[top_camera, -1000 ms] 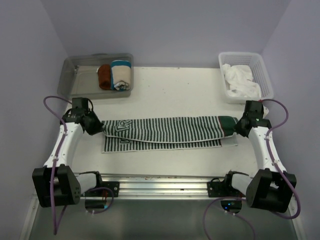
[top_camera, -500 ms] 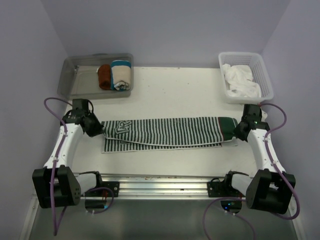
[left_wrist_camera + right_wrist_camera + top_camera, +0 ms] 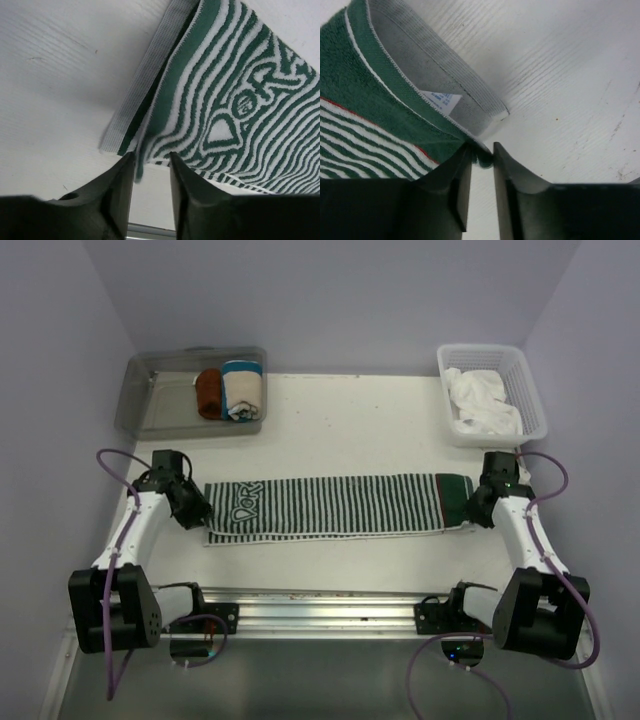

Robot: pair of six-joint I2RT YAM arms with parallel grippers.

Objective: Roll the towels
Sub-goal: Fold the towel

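Striped towel [image 3: 335, 505] folded lengthwise (grn/wht).

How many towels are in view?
4: a green-and-white striped cloth towel flat on the table; a crumpled white towel in the white basket; a rust-brown roll and a cream teal-banded roll in the clear bin. More may hide beneath.

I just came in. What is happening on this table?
The left gripper and the right gripper are at the two ends of a striped towel, folded into a long strip flat on the table. The left jaws stand apart around a corner; the right grip is unclear. The towel is not rolled yet.
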